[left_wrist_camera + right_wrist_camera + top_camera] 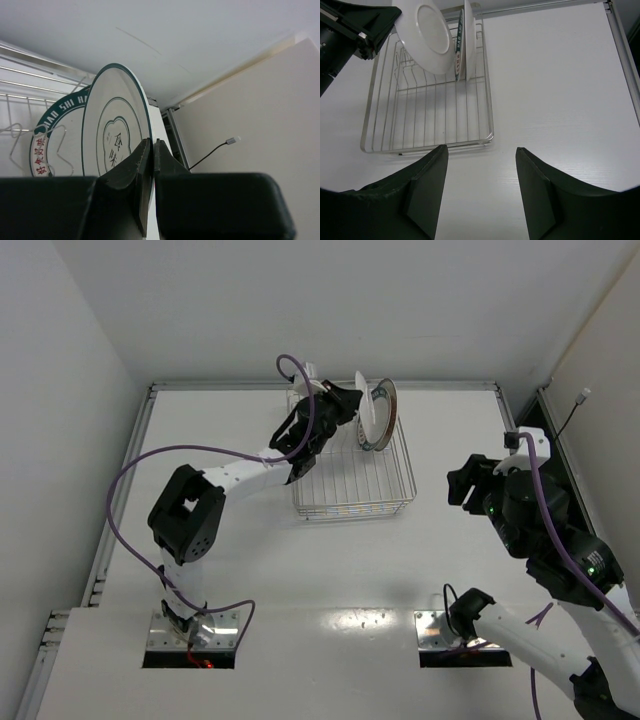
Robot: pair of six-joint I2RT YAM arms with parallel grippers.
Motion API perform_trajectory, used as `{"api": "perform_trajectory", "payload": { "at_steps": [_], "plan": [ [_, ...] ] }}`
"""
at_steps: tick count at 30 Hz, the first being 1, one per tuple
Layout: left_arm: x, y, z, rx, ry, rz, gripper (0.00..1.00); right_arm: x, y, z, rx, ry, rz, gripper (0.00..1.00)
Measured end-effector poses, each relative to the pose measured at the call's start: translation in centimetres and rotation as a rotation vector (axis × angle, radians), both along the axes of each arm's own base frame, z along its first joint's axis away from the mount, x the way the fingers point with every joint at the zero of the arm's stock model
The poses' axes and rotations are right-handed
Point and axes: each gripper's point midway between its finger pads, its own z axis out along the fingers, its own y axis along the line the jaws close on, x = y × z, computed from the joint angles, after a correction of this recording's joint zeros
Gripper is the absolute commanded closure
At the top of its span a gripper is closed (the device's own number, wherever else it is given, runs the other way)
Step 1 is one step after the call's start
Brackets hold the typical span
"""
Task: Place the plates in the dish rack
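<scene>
My left gripper (345,405) is shut on the rim of the whitish plate (362,408) and holds it upright over the far end of the dish rack (352,502). In the left wrist view the fingers (142,160) pinch this plate (112,125), which has thin green lines and characters in its centre. Just behind it the dark green lettered plate (62,111) stands upright in the rack (20,92). In the top view a brownish rim (389,410) shows right against that plate. My right gripper (481,149) is open and empty, right of the rack (427,112).
A raised rail (320,386) runs along the table's far edge, with walls close behind and on both sides. A loose cable end (583,395) hangs at the far right. The rack's near half holds only bare wires.
</scene>
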Motion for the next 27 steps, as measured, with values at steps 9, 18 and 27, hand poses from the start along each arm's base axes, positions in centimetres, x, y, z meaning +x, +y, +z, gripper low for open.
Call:
{"api": "perform_trajectory", "payload": {
  "at_steps": [9, 18, 27],
  "plan": [
    [0.3, 0.6, -1.0, 0.031, 0.019, 0.036, 1.00, 0.0, 0.0, 0.0, 0.000, 0.000, 0.000, 0.46],
    [0.3, 1.1, -2.8, 0.071, 0.052, 0.056, 1.00, 0.0, 0.0, -0.4, -0.007, 0.010, 0.000, 0.46],
    [1.1, 0.5, -3.6, 0.128, 0.063, 0.051, 1.00, 0.0, 0.0, -0.4, -0.007, 0.010, 0.001, 0.45]
  ]
}}
